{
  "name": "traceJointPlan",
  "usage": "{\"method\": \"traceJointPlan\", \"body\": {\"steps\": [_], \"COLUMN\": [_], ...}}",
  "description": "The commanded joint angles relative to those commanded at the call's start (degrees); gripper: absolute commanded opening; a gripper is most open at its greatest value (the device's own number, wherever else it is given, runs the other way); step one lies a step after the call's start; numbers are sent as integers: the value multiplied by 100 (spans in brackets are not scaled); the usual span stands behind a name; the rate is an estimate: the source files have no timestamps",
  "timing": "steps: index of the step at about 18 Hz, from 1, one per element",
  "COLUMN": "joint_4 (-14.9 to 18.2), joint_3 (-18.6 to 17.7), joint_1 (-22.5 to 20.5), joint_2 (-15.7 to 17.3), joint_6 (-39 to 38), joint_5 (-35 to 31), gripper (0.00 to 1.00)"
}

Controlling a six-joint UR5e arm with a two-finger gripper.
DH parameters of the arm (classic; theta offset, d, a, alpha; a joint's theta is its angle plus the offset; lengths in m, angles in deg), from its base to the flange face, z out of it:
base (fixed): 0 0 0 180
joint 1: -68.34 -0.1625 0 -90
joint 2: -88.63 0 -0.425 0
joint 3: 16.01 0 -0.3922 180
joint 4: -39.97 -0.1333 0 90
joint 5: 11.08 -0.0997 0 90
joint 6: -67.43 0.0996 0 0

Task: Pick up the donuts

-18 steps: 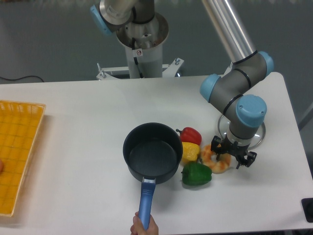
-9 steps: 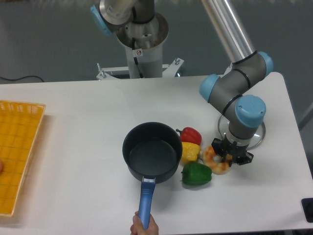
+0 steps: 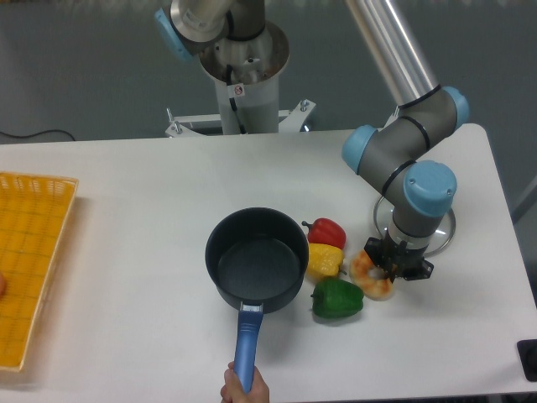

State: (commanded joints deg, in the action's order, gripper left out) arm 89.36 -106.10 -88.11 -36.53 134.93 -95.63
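Observation:
The donuts (image 3: 369,278), one orange-tan ring with pale icing, lie on the white table right of the green pepper. My gripper (image 3: 396,264) points straight down over the ring's right side. Its black fingers are drawn in against the ring and appear shut on it. The wrist hides the fingertips and the right part of the donuts. The ring still rests on the table.
A red pepper (image 3: 326,232), yellow pepper (image 3: 324,259) and green pepper (image 3: 336,298) crowd the donuts' left side. A dark pan (image 3: 256,259) is held by a human hand (image 3: 241,389) at its blue handle. A glass lid (image 3: 445,235) lies behind my wrist. A yellow basket (image 3: 29,260) stands far left.
My gripper's fingers have drawn in around the donuts' right side. The hand has slid the pan slightly left.

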Motion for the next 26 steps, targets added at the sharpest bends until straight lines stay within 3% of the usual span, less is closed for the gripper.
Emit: {"method": "traceJointPlan", "body": {"steps": [3, 11, 19, 26], "joint_4": [9, 149, 896, 1467], "joint_3": [0, -202, -44, 176], "joint_1": [0, -18, -70, -263], "joint_2": [26, 518, 1010, 1134], "joint_6": [0, 105, 1000, 1792], "joint_5": [0, -18, -272, -448], "gripper": [9, 9, 9, 9]}}
